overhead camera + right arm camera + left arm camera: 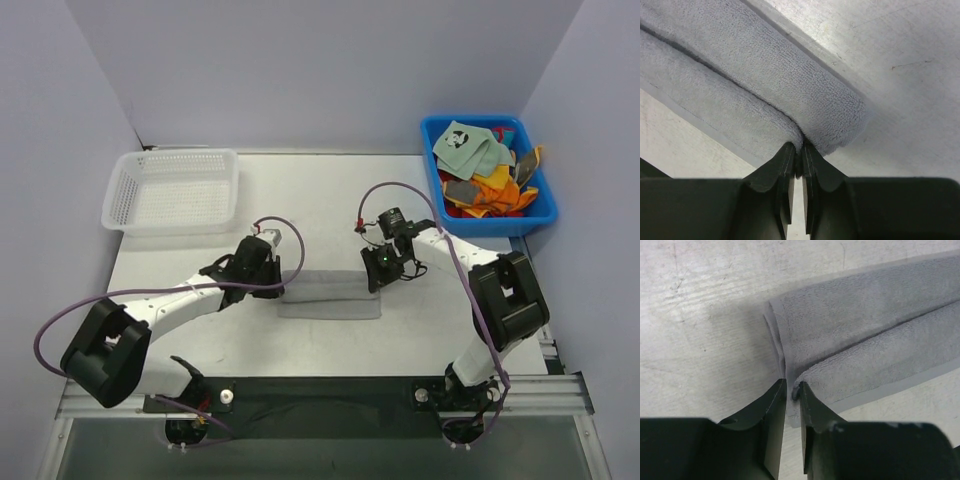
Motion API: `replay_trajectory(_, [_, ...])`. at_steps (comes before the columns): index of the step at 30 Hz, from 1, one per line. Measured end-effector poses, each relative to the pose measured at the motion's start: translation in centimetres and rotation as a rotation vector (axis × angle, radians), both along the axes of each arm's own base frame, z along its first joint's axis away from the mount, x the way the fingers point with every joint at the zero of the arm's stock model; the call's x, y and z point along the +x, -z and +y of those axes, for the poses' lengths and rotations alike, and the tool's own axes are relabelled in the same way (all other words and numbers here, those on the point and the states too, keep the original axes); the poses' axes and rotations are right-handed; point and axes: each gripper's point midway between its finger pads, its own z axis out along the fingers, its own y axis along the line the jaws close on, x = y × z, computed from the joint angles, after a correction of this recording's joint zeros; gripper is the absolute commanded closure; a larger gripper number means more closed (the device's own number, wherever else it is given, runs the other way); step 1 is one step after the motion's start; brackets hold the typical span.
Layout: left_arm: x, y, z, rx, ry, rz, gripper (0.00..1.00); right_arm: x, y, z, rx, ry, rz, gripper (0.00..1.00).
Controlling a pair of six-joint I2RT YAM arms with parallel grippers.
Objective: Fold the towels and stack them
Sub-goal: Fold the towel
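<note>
A towel (330, 296) lies on the table (330, 200), basket (172, 190) behind-left, bin (487, 175) behind-right

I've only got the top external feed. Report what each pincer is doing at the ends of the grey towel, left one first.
Observer: In the left wrist view, the left pincer has its jaws a narrow slit apart, tips at the end edge of the grey towel. I can't tell if it grips.
Operator: Now the right.
Observer: The right pincer has its jaws almost together, tips nipping the towel where its two folds meet.
Operator: Describe the fold.
Observer: Two long folded halves lie side by side on the table, meeting in a crease along the middle. Layered edges show at the left end.
</note>
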Motion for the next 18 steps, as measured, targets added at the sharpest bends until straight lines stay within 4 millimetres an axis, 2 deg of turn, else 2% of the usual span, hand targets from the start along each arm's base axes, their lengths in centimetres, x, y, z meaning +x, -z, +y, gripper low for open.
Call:
replay_trajectory(1, [0.0, 0.1, 0.1, 0.005, -0.007, 0.003, 0.66, 0.0, 0.0, 0.0, 0.000, 0.006, 0.003, 0.80])
replay_trajectory(2, [-0.1, 0.2, 0.4, 0.011, -0.013, 0.010, 0.52, 0.0, 0.0, 0.0, 0.001, 0.013, 0.004, 0.78])
replay_trajectory(4, [-0.4, 0.1, 0.6, 0.012, -0.027, 0.020, 0.43, -0.1, -0.1, 0.0, 0.001, 0.018, 0.008, 0.70])
replay_trajectory(5, [-0.6, 0.0, 0.7, 0.010, -0.032, 0.021, 0.34, -0.2, -0.2, 0.0, 0.003, 0.022, 0.009, 0.68])
replay_trajectory(7, [-0.9, -0.5, 0.9, -0.003, -0.044, 0.020, 0.26, -0.3, -0.7, 0.0, 0.012, 0.025, -0.001, 0.66])
replay_trajectory(14, [-1.1, -2.7, 0.7, -0.077, -0.098, 0.002, 0.23, -0.6, -3.2, 0.6, 0.069, 0.020, -0.057, 0.66])
replay_trajectory(18, [-1.3, -2.7, 0.7, -0.095, -0.129, 0.024, 0.22, -2.0, -2.9, 0.8, 0.086, 0.009, -0.026, 0.66])
